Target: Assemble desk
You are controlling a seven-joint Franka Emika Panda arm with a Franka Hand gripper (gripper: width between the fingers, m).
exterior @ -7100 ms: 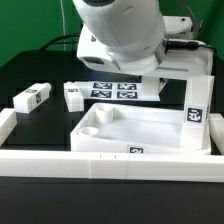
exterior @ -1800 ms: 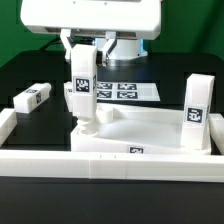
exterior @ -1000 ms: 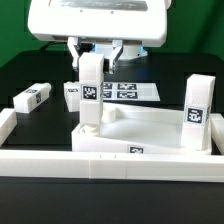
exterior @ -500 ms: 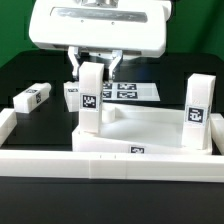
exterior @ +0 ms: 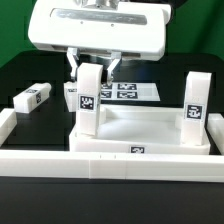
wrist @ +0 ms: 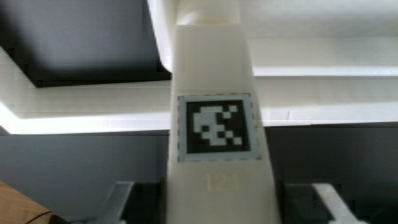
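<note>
White square-section plastic leg [exterior: 89, 100] goes down into a corner of the white rimmed rectangular tabletop [exterior: 150, 141]!
The end effector [exterior: 92, 67] pinches the leg near its top, jaws narrowed onto it. The leg stands upright at the near corner on the exterior view's left. It does best to keep the leg plumb and turn it without side push, so it seats cleanly. Compared with two seconds back, the leg sits lower.
</note>
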